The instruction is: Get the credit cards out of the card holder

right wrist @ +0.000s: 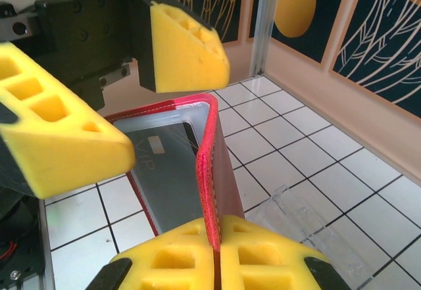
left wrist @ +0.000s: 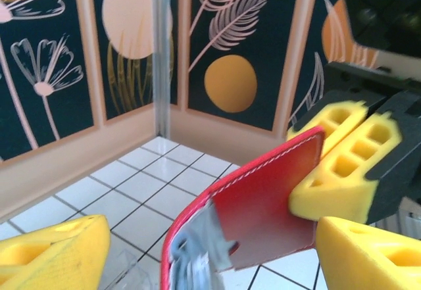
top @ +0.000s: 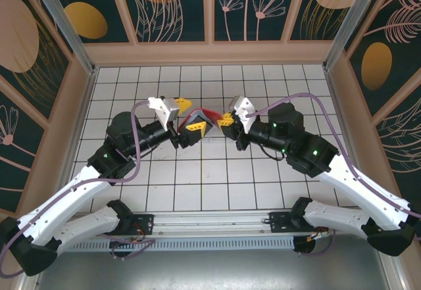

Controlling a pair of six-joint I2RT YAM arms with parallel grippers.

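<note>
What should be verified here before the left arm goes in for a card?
1. Right gripper clamped on the card holder flap: ok.
2. Card holder open, inner pockets exposed: ok.
3. Left gripper open, with a finger on each side of the holder: ok.
4. Dark card seated in a pocket and visible in the right wrist view: ok.
5. Left fingers lined up on that card's edge: cannot tell.
6. Second card in the pockets: cannot tell.
</note>
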